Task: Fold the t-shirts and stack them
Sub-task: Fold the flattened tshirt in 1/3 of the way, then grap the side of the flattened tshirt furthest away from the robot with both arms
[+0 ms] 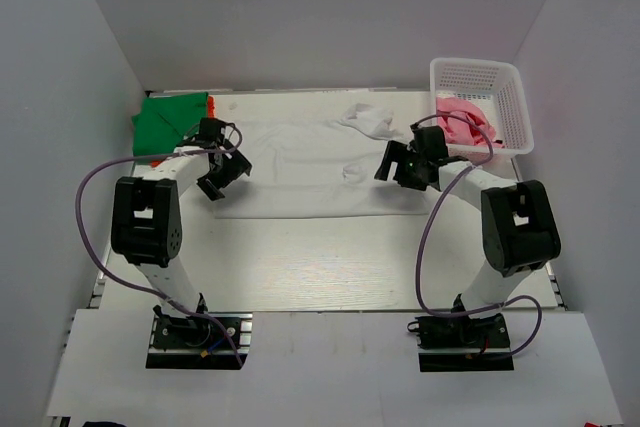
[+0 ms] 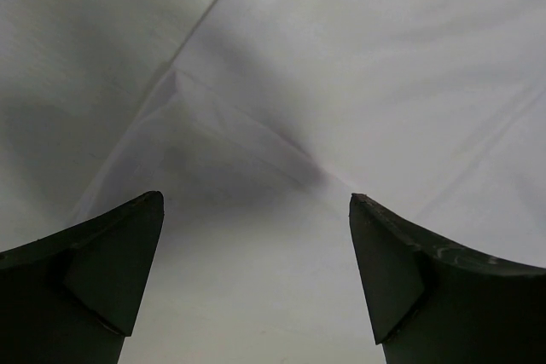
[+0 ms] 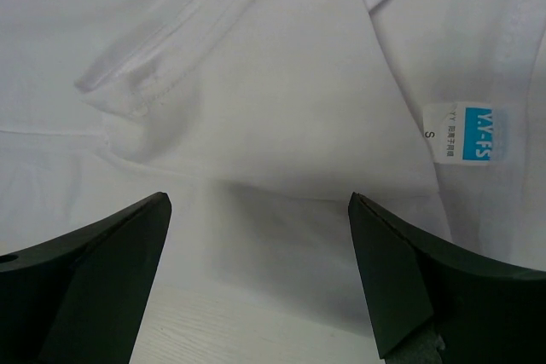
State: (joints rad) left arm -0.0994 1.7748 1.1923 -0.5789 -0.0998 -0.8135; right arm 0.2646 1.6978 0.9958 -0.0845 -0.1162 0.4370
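White t-shirt (image 1: 310,179) lies flat on the table (image 1: 300,267). Left gripper (image 1: 228,175) and right gripper (image 1: 396,167) hover over its two ends, jaws spread wide, holding nothing.

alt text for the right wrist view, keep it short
Open right gripper hovers over a white t-shirt lying on the table, its two dark fingers apart at the bottom edge with nothing between them. A size label marked S, with a blue patch, sits at the right, and a stitched hem lies at upper left.
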